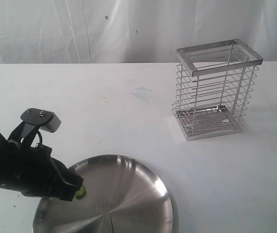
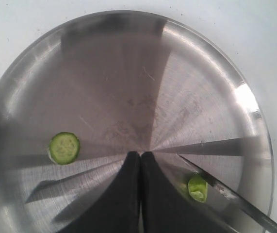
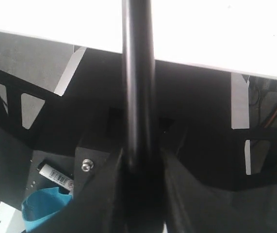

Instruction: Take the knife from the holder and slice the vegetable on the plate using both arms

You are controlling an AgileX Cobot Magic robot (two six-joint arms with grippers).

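The plate [image 1: 133, 189] lies at the table's near edge, with my left gripper [image 1: 78, 186] low over its left side. In the left wrist view that gripper [image 2: 140, 154] is shut with nothing between its fingers. A round slice of the vegetable [image 2: 64, 148] lies on the plate [image 2: 128, 63], and a small green piece [image 2: 197, 188] [image 1: 80, 192] rests against the blade of the knife [image 2: 225, 190]. My right gripper [image 3: 143, 156] is shut on the knife's black handle [image 3: 137, 73]; the blade is not seen there. The right arm is outside the exterior view. The holder [image 1: 216, 92] stands empty.
The wire holder stands at the back right, well away from the plate. The right wrist view shows the white table edge [image 3: 216, 34] with dark frame parts below it. A white curtain hangs behind the table.
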